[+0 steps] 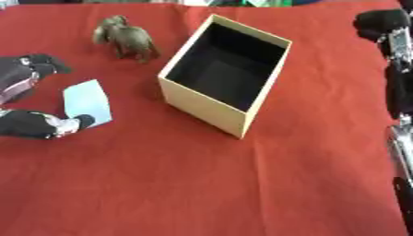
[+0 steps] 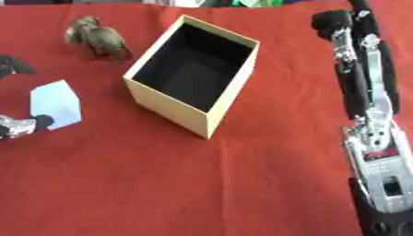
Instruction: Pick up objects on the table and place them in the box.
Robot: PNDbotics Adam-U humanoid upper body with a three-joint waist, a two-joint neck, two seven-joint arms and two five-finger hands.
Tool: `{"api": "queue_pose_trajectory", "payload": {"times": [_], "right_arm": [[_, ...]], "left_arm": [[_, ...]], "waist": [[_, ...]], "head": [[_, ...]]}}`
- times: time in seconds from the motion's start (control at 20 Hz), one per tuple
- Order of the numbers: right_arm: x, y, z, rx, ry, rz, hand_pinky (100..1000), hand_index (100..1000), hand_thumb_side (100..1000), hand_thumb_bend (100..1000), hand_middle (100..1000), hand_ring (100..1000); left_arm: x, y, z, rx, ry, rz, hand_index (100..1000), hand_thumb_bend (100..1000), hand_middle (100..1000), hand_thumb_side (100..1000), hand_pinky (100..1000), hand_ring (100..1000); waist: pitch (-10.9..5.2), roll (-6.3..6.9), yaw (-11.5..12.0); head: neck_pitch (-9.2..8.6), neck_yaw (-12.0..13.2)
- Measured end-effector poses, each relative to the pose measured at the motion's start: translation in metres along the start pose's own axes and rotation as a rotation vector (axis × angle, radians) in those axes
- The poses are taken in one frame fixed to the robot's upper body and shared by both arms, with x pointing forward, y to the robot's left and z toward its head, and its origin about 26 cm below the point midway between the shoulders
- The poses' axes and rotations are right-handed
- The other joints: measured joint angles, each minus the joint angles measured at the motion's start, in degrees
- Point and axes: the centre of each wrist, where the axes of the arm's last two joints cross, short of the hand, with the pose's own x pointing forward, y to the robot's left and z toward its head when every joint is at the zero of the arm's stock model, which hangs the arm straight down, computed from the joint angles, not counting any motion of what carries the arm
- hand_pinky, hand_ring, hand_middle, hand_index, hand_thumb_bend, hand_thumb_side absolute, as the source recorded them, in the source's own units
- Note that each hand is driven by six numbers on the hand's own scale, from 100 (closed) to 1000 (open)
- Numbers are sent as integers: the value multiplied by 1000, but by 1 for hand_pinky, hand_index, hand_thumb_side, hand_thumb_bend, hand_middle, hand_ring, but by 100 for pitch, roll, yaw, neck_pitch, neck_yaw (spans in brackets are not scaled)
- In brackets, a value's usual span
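A light blue block sits on the red cloth at the left. My left hand (image 1: 28, 123) comes in from the left edge, open, with its fingers spread. One black fingertip touches the block's lower corner; another finger (image 1: 44, 63) stays apart, above the block. A small brown elephant toy (image 1: 126, 38) stands at the back left. The cream cardboard box (image 1: 202, 105), black inside and with nothing in it, sits in the middle with its top open. My right hand (image 2: 363, 78) rests open along the right edge, fingers pointing up and away from the box.
A red cloth (image 1: 242, 184) covers the whole table, with wide bare room in front of the box and between the box and my right arm (image 2: 379, 161). The table's far edge runs just behind the elephant toy and the box.
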Motion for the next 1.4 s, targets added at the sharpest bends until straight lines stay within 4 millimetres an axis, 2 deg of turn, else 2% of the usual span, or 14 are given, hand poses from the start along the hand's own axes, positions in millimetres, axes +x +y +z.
{"api": "queue_pose_trajectory", "payload": {"times": [0.45,0.8,1.4], "right_arm": [[-1,0,0,0,3,-4,807,1000,897,100,676,759],[-2,0,0,1,8,-10,808,1000,898,100,674,758],[-2,0,0,4,12,-16,808,1000,903,100,672,757]], "left_arm": [[-21,-10,-21,-80,38,-22,952,579,940,822,803,964],[-31,-15,-30,-134,20,-40,944,581,928,798,796,959],[-34,-10,-36,-104,10,-97,936,578,920,745,788,953]], "waist": [[9,-13,-36],[39,-24,-56],[81,-40,-92]], "head": [[-19,38],[-49,58],[-95,90]]}}
